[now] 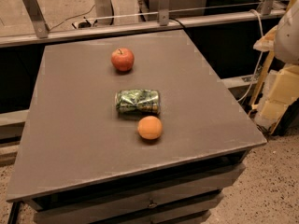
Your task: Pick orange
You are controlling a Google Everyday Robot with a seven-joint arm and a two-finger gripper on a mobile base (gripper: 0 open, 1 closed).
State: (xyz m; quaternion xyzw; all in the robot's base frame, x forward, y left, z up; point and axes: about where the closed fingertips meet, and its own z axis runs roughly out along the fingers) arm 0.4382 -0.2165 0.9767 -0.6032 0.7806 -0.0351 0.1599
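Camera view: round, matte light-orange orange [150, 127] beside crushed can [138, 101]; jaws partly seen.

You see a red apple [122, 59] near the far edge of the grey bench [70, 125], and a crushed green can [138, 101] lying at its middle.

I see the orange [150, 127]: small, round, matte light-orange, sitting whole on the desk [70, 125], just beside the crushed can [138, 101] at its 5 o'clock. The gripper is partly in my view.
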